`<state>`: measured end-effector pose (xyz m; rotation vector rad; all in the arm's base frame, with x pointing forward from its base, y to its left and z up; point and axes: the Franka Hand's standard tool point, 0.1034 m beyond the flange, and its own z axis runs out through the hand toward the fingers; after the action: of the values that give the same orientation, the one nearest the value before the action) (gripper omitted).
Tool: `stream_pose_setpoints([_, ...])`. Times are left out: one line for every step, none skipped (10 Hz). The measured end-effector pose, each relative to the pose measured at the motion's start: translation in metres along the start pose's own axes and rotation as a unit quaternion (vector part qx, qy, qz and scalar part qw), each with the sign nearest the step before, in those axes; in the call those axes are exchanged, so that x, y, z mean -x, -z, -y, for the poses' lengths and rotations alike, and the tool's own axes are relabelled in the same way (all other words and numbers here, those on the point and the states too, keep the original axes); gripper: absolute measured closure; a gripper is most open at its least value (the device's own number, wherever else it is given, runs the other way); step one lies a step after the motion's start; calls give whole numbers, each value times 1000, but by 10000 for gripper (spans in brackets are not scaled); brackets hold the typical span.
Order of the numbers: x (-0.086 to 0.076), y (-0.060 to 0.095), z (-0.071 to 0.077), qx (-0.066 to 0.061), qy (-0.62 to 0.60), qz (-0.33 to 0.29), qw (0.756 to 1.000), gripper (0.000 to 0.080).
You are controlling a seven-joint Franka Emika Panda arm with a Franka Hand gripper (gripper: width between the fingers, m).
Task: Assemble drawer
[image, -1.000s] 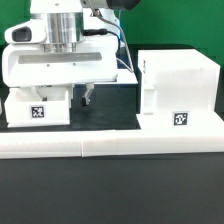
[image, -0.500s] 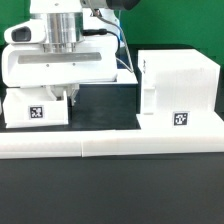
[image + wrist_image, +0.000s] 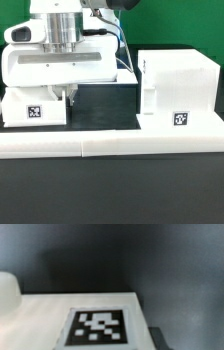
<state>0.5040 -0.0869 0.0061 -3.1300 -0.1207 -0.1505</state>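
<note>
In the exterior view, the white arm's two-finger gripper (image 3: 72, 95) is hanging low beside the small white plastic slide-in tray (image 3: 18, 110). The tray is sitting toward the tabletop's edge on the exterior view's left, its black-and-white square tag (image 3: 36, 112) facing the camera. The bulky white hand is covering most of the fingers, so I cannot tell whether the jaws are parted or clenched. The large boxy white plastic housing (image 3: 180, 80) is standing toward the edge on the exterior view's right, well apart from the tray, with bare black tabletop (image 3: 105, 108) between them. The long low white border rail (image 3: 110, 146) is running along the near edge, in front of both.

In the wrist view, a blurred white surface carrying a tag (image 3: 100, 328) is filling the lower part of the frame, with dark tabletop (image 3: 120, 258) beyond it.
</note>
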Motion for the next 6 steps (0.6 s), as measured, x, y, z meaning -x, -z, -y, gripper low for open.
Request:
stream_pose_setpoints([0,0,0,0,0,0,1000,758])
stream_pose_setpoints([-1,2,4,-4,6,5,1000,758])
stream_pose_setpoints([-9,12,15,-15,14,11,1000,758])
stream_pose_setpoints([-16,22,24,-22,15,11,1000,758])
stream_pose_setpoints([-21,26,29,-22,10,7,1000,757])
stream_pose_setpoints([-24,30,32,-23,9,4,1000,757])
